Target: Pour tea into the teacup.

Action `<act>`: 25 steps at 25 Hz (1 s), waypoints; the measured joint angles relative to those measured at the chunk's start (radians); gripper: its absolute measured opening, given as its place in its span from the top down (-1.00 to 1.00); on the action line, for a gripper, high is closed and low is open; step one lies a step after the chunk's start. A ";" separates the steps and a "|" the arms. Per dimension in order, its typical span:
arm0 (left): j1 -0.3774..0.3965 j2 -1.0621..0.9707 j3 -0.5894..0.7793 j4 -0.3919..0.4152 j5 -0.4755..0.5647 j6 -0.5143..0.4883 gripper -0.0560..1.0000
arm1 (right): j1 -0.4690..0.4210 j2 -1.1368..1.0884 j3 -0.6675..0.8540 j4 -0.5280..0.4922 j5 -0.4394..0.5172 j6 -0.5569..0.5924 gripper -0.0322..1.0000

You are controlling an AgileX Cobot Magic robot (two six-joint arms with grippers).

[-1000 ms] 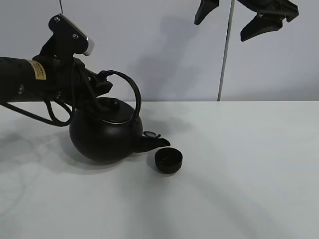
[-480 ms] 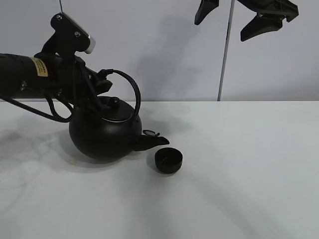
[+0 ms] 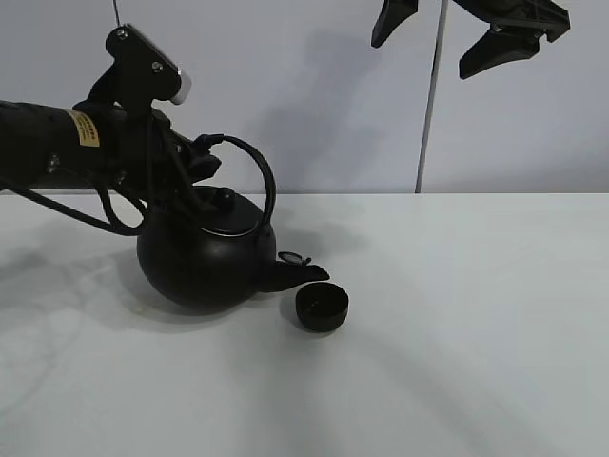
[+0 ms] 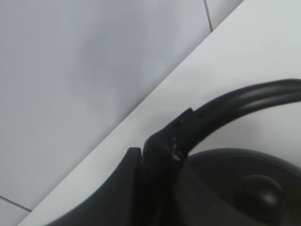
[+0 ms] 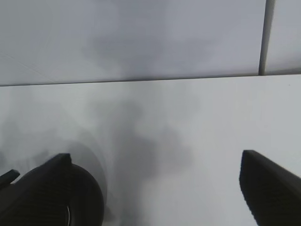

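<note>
Two grippers, only one working: the left gripper (image 3: 202, 152) is clamped on the arched handle (image 3: 259, 181) of the kettle (image 3: 205, 262). The right gripper (image 3: 471, 33) hangs high over the table (image 3: 457, 314), jaws wide apart, holding nothing. The kettle is tipped, its spout (image 3: 297, 275) dipping toward the teacup (image 3: 322, 307). The teacup sits upright on the table just beside the kettle, right under the spout tip or nearly so. Main risk: the tip looks lined up with the cup's near rim rather than its middle, so tea could run onto the table. The cup is small and low, so it would probably overflow fast. The grip sits at one end of the handle, so the heavy kettle might swing or slip, and a low spout could nudge the cup. No liquid is visible, and the depth between tip and rim can't be told. Only the high view shows spout and cup together. The left wrist view shows a finger (image 4: 133, 183) tight against the handle and the lid knob (image 4: 259, 194), but no cup. The right wrist view shows its own spread fingertips (image 5: 268, 188) over table.
</note>
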 joint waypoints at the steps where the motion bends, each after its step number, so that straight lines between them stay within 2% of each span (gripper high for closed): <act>1: 0.000 0.000 0.000 0.000 0.004 0.001 0.71 | 0.000 0.000 0.000 0.000 0.000 0.000 -0.35; 25: 0.000 0.000 0.000 -0.005 0.008 0.071 0.71 | 0.000 0.000 0.000 0.000 0.000 0.000 -0.35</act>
